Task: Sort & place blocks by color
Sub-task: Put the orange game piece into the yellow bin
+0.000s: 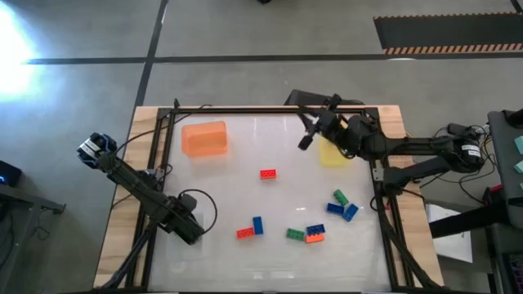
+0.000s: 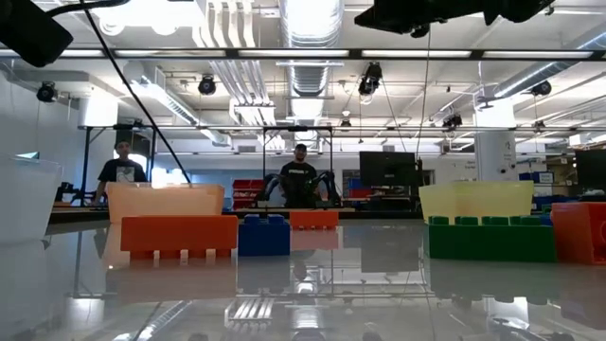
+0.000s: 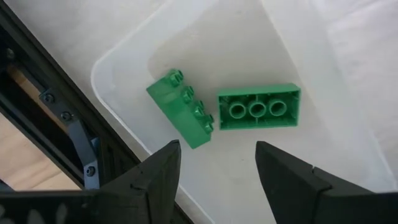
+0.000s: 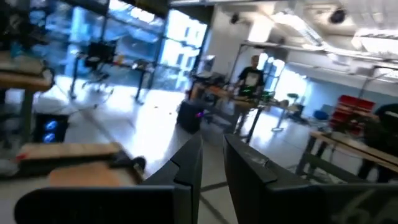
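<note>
Scattered red-orange, blue, green blocks (image 1: pixel 294 234)

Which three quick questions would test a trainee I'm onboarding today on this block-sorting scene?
1. True or false: the clear plastic tray below the open left gripper holds two green studded plastic bricks.
2. Which brick lies alone nearest the translucent orange plastic tray? A. the red-orange studded brick B. a blue brick C. a green brick
3. Fill the gap: seen from above, the right gripper hovers beside the translucent ____ plastic tray.
Key: 1 true; 2 A; 3 yellow.
</note>
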You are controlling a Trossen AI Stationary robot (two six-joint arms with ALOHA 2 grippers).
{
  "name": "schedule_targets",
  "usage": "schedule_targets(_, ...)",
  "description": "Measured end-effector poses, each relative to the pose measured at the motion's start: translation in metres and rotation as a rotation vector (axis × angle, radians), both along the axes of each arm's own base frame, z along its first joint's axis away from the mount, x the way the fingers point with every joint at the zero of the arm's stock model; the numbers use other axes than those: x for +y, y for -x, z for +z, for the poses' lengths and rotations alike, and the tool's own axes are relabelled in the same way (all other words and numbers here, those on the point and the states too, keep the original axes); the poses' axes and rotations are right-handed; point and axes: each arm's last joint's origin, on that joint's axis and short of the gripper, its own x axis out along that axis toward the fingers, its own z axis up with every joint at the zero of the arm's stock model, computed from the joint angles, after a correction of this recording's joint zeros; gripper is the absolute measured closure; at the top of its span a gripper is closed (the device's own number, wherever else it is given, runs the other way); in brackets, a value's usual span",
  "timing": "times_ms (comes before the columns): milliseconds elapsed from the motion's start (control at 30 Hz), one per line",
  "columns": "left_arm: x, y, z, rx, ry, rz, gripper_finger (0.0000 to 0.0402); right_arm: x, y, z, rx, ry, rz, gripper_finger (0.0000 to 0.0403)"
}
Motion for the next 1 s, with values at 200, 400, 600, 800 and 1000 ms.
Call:
schedule_targets(200, -0.005, -0.007, 0.000, -0.081, 0.038, -0.030, 0.0210, 0.022, -0.006, -0.019, 0.175, -0.074, 0.185, 0.0347)
schedule_targets(400, -0.006, -0.010, 0.001, -0.133, 0.034, -0.052, 0.0210, 0.039, -0.007, -0.038, 0.358, -0.122, 0.247, 0.0347)
schedule_targets(600, -0.005, -0.010, -0.001, -0.135, 0.020, -0.057, 0.0210, 0.040, -0.006, -0.041, 0.370, -0.153, 0.245, 0.0347)
schedule_targets(800, -0.005, -0.011, 0.001, -0.150, 0.011, -0.070, 0.0210, 0.040, -0.008, -0.039, 0.342, -0.148, 0.248, 0.0347)
schedule_targets(1000, -0.004, -0.011, 0.000, -0.158, -0.003, -0.072, 0.0210, 0.040, -0.008, -0.039, 0.342, -0.148, 0.248, 0.0347)
